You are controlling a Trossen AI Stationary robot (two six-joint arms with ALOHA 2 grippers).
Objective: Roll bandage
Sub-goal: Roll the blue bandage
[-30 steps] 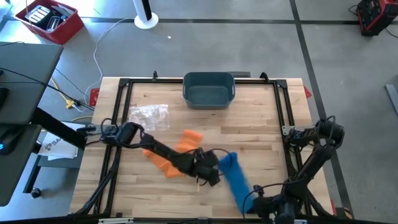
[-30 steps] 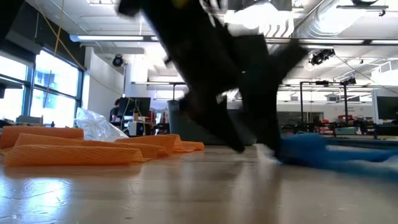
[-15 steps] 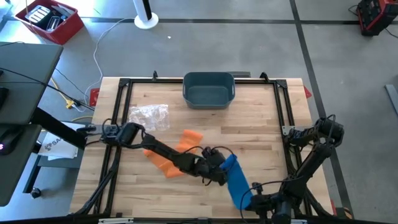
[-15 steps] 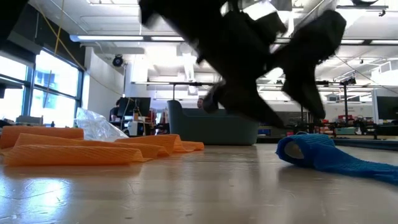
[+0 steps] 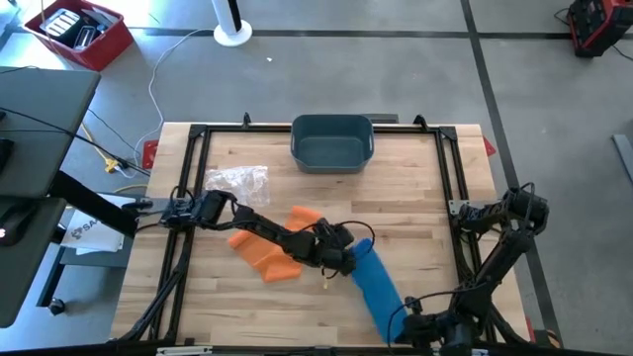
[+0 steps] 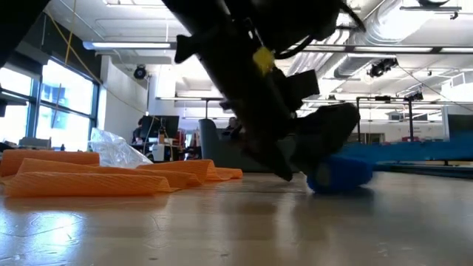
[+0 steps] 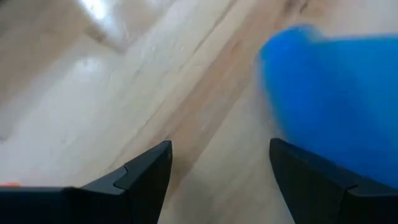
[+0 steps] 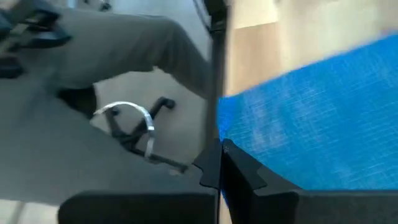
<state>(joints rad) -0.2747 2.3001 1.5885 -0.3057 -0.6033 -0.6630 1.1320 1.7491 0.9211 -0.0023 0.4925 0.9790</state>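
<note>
A blue bandage [image 5: 376, 282] lies as a strip slanting toward the near edge, its far end curled into a small roll [image 6: 340, 174]. My left gripper [image 7: 217, 171] is open and low over the wood. The blue roll [image 7: 329, 106] lies just past one fingertip, on its right side in the high view [image 5: 341, 259]. My right gripper [image 8: 221, 163] is shut on the strip's near end at the near edge [image 5: 398, 316]. An orange bandage [image 5: 265, 247] lies loosely folded to the left. My left gripper stands right against the blue roll [image 6: 329, 176] in the low view, but I cannot tell whether a finger touches it. My right gripper pinches the strip's near end at its edge [image 8: 239, 140] between its two shut fingers. From there the strip runs away over the table toward the roll.
A dark blue bin [image 5: 331, 141] stands at the far edge in the middle. A crumpled clear plastic bag [image 5: 237, 185] lies at the far left. A black frame [image 5: 198, 133] borders the table. Bare wood lies on the right between the strip and the right arm.
My left gripper has come down to the table and shifted a little toward the far edge, ending beside the bandage's far end. That end, a loose curl half a second ago, now shows as a compact roll. The near end has stayed in my right gripper.
</note>
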